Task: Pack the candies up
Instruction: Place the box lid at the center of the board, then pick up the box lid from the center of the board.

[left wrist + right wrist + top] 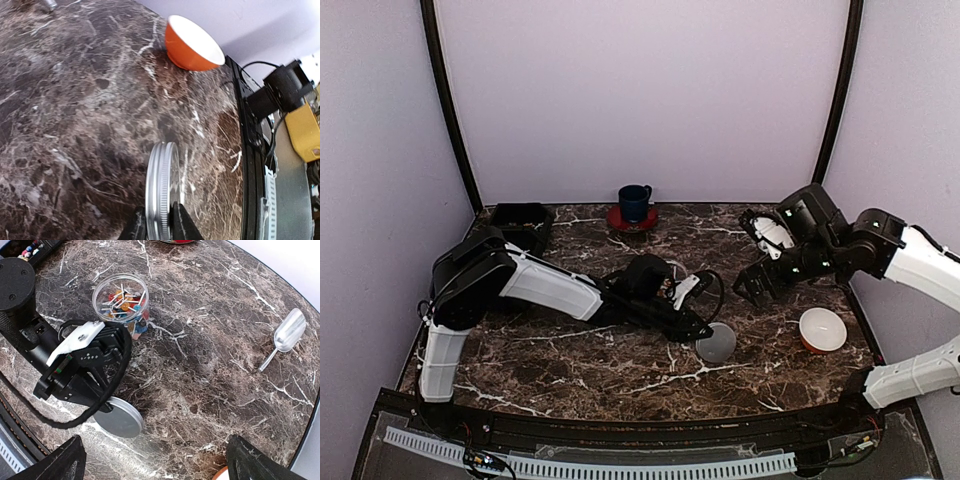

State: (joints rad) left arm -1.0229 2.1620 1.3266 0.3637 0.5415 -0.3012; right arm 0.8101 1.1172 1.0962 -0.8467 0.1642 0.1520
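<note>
The candies (121,299), small multicoloured pieces with pale sticks among them, fill a clear open jar (120,307) on the marble table. Its silver lid (161,190) is pinched by its rim between the fingers of my left gripper (157,216), which is shut on it. The lid (120,418) lies low and tilted over the table, right of the jar. My right gripper (157,465) hangs open above the table beyond the lid, with nothing between its fingers. In the top view the left arm hides the jar, and the lid (717,343) shows at the left gripper (704,329).
A metal scoop (288,332) lies on the table at the right. An orange bowl (822,330) with a white inside stands near the right arm. A blue cup (635,202) on a red saucer stands at the back. A black tray (520,222) with more candies is at the back left.
</note>
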